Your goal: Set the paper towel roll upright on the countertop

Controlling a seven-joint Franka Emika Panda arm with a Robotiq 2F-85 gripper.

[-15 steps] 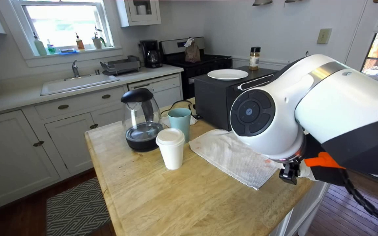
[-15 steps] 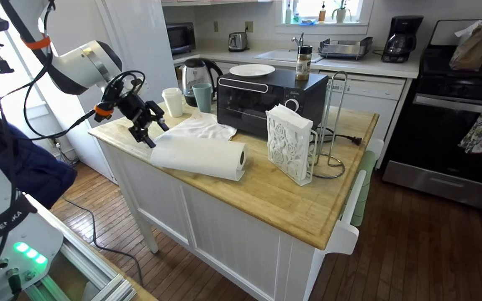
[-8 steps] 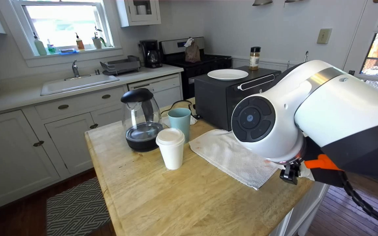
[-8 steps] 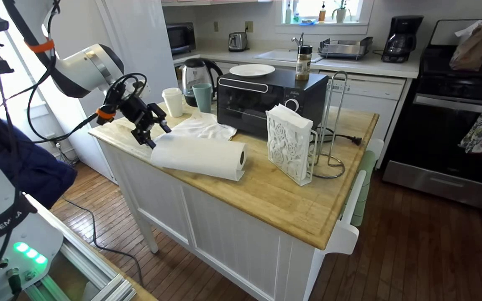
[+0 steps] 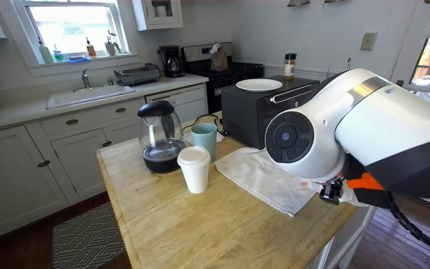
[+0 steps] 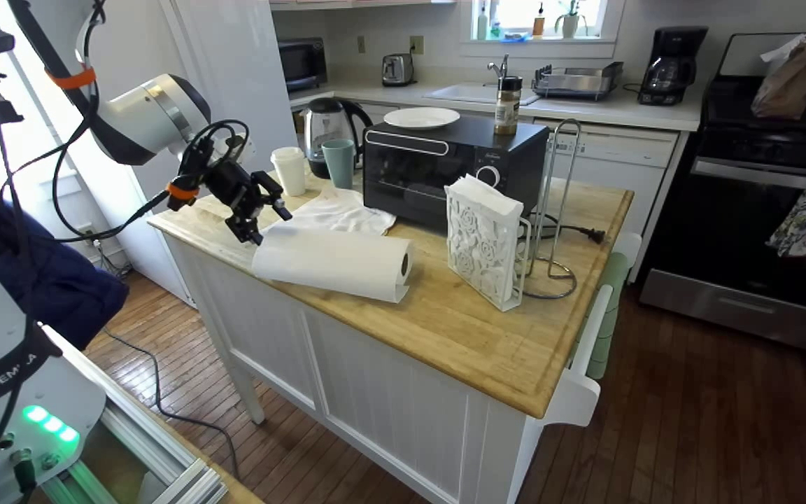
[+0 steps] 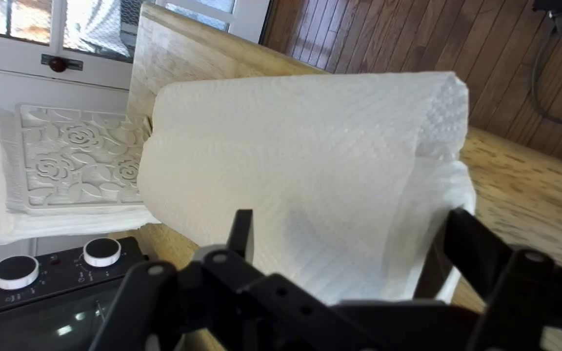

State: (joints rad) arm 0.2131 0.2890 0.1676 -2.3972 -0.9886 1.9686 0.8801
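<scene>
The paper towel roll [image 6: 333,262] lies on its side along the near edge of the wooden countertop [image 6: 445,329]. It fills the middle of the wrist view [image 7: 286,146], with a loose sheet edge along it. In an exterior view, the countertop [image 5: 200,231] shows but the arm hides most of the roll. My gripper [image 6: 273,227] is open at the roll's left end, tilted down. In the wrist view, my gripper [image 7: 351,214] has one finger over the roll's side and one at the end with the dark core. I cannot tell whether the fingers touch it.
A white napkin holder [image 6: 483,245] and a wire stand [image 6: 560,210] stand past the roll's far end. A black toaster oven [image 6: 410,175] is behind it. A loose paper sheet [image 5: 267,179], white cup [image 5: 194,170], teal cup [image 5: 204,136] and kettle [image 5: 162,138] are nearby.
My gripper has shifted slightly right, closer over the roll's end, and the arm has dipped a little. The fingers stay apart. The roll has not moved.
</scene>
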